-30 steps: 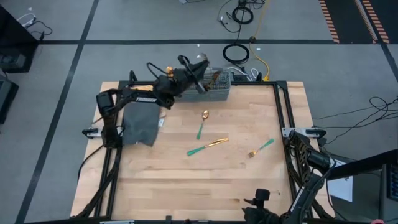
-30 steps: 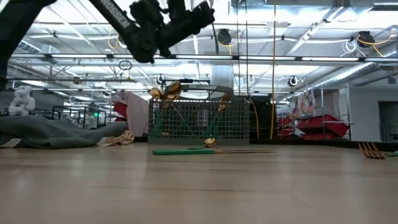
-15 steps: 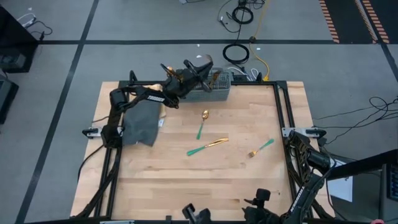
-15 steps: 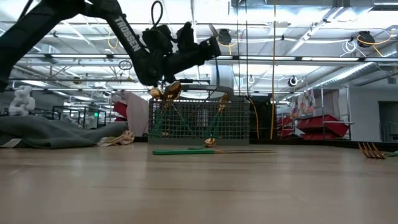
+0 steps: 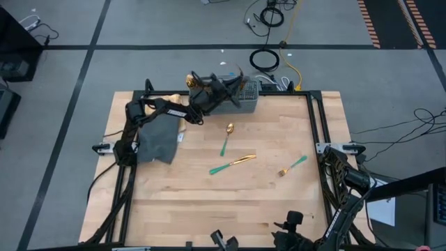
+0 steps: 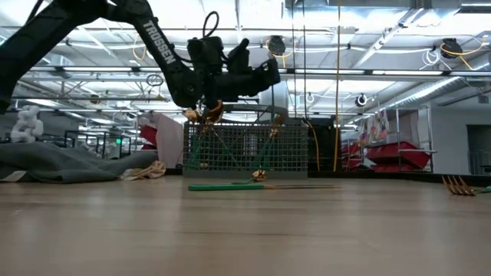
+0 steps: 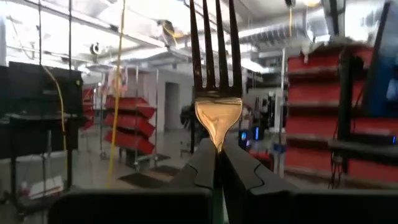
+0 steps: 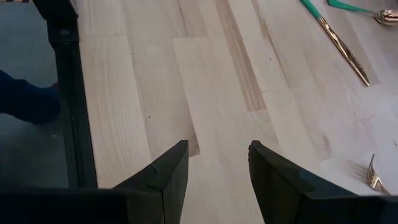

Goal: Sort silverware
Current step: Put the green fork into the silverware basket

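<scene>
Table (image 5: 209,202): spoon (image 5: 226,139), knife (image 5: 232,164), second fork (image 5: 293,166) unsorted. Mesh basket (image 5: 244,97) at far edge. Left gripper (image 5: 226,87) above it, clamped on fork (image 7: 216,93). Right gripper (image 8: 214,168) parted, idle. Next: lower into compartment, release.

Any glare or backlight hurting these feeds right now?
Left wrist view: the fork held in the shut left gripper stands backlit against bright ceiling lights, tines dark, neck glinting. Low view: ceiling lights silhouette the arm; the basket stays readable. High view: even light, soft shadows.
</scene>
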